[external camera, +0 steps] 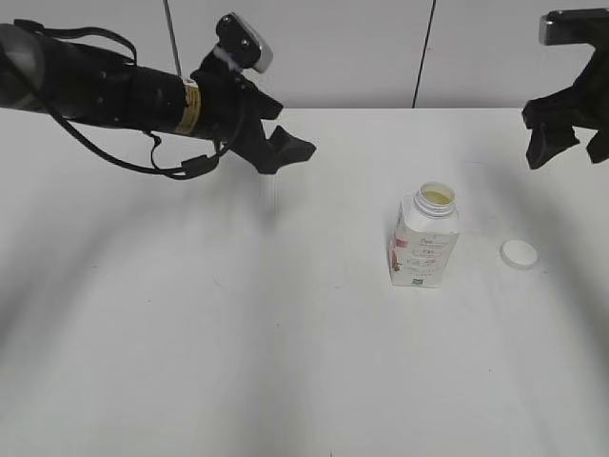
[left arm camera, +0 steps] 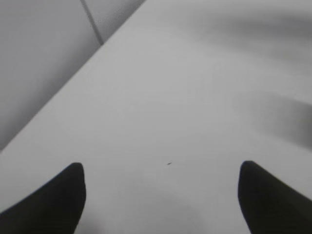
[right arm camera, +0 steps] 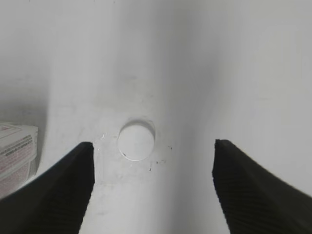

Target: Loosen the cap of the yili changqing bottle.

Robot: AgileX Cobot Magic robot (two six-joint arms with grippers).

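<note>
The yili changqing bottle [external camera: 424,240] stands upright right of the table's middle, its neck open with no cap on it. Its edge shows at the left of the right wrist view [right arm camera: 14,156]. The white cap [external camera: 519,253] lies flat on the table to the bottle's right; it also shows in the right wrist view [right arm camera: 136,140]. My right gripper [external camera: 568,141] is open and empty, held high above the table behind the cap, with the cap between its fingers [right arm camera: 152,165] in its own view. My left gripper [external camera: 285,152] is open and empty, raised far to the bottle's left [left arm camera: 161,180].
The white table [external camera: 238,343] meets a grey panelled wall [external camera: 362,48] at the back. The left wrist view shows only bare table and that wall edge [left arm camera: 92,53]. Small dark specks lie on the table near the cap [right arm camera: 156,163].
</note>
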